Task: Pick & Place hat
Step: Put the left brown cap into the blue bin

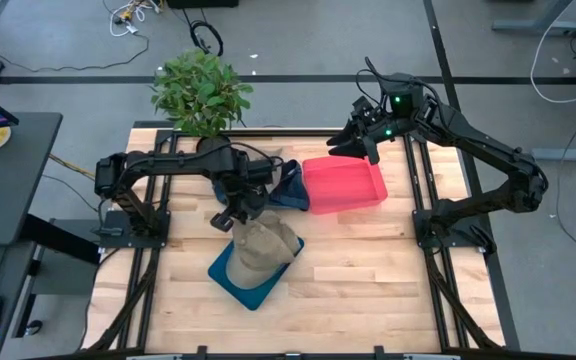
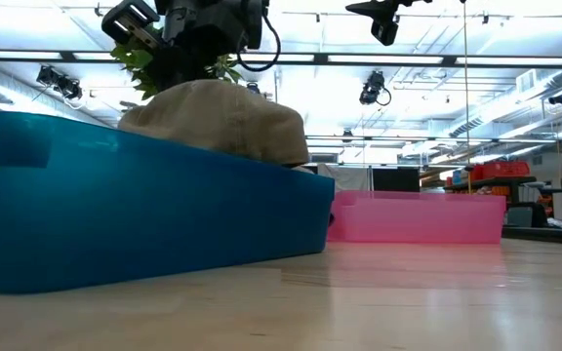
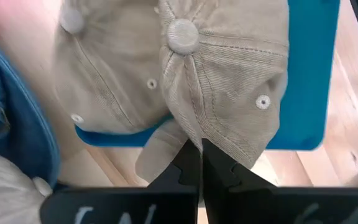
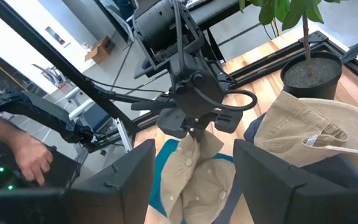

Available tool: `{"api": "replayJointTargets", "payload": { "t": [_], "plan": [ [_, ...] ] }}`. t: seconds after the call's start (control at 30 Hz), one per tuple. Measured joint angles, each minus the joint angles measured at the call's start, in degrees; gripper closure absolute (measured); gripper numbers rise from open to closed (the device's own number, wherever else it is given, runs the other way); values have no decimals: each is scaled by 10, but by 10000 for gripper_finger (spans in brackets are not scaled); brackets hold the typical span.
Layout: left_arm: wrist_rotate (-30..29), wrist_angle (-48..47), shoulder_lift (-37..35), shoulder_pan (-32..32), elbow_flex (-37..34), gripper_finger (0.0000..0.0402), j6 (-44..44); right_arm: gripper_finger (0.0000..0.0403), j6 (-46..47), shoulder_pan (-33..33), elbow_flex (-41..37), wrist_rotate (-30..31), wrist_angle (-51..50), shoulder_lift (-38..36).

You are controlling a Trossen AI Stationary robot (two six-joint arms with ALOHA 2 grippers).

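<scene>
Left gripper (image 3: 199, 163) pinched tan cap (image 3: 229, 81) above blue bin (image 1: 243, 280). Right gripper (image 4: 191, 180) spread, empty, above pink bin (image 1: 353, 192).

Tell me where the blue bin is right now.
In the high view the blue bin sits on the table's left-centre, toward the near edge, under the tan hat pinched by the left claw, and diagonally across from the pink bin.

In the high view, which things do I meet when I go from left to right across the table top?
Left gripper shut on a tan hat above the blue bin → pile of hats → pink bin → right gripper, held over the pink bin's far corner.
</scene>
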Motion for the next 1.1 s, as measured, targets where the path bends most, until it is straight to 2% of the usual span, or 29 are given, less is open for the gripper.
{"api": "replayJointTargets", "payload": {
  "t": [0.2,0.43,0.67,1.1],
  "plan": [
    [1,49,0,-1,0,400,8,184,0,0,0,0,0,0],
    [2,60,0,-7,0,399,42,184,0,0,0,0,-1,0],
    [35,83,1,-6,0,399,136,184,3,0,0,0,0,0],
    [36,117,8,12,0,389,118,180,17,0,0,0,-2,0]
  ]
}}
